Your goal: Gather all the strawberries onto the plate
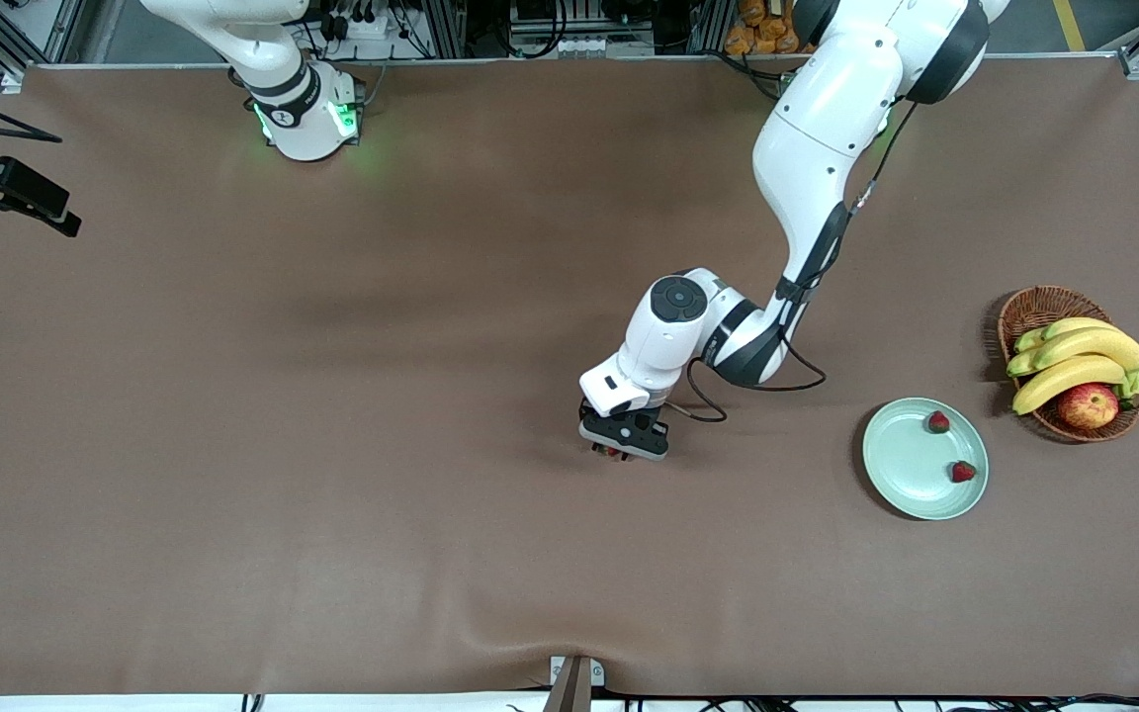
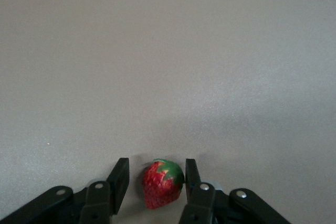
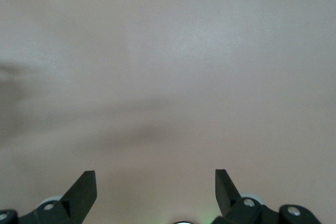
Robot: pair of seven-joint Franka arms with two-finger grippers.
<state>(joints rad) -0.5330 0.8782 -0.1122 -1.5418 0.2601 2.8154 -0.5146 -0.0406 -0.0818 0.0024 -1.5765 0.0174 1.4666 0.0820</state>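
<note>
- Left arm's black two-finger tool (image 1: 615, 451) lowered to the brown cloth-covered table (image 1: 332, 445) near the middle, toward the front camera's half.
- Seen in the left wrist view: left tool (image 2: 155, 177) partly open, fingers (image 2: 118, 178) straddling one small red strawberry with a dark green leafy cap (image 2: 161, 183); one finger touching or almost touching the berry at its capped side, a narrow gap showing at the other finger, so not yet clamped.
- That strawberry resting on the table, well apart from the plate, toward the right arm's end of it; in the front view only a sliver of red (image 1: 611, 452) visible under the tool.
- Round, shallow, pale mint-green glossy plate (image 1: 901, 465) sitting near the left arm's end of the table.
- Two more small red strawberries lying in the plate, apart from each other: one (image 1: 938, 422) by the rim farther from the front camera, the other (image 1: 963, 472) nearer to that camera, close to the rim.
- Brown wicker basket (image 1: 1029, 309) just beside the plate, closer to the table's end, holding a bunch of yellow bananas (image 1: 1074, 358) and a red-yellow apple (image 1: 1088, 405).
- Right arm waiting at its base; right tool (image 3: 156, 186) wide open over bare table, holding nothing.
</note>
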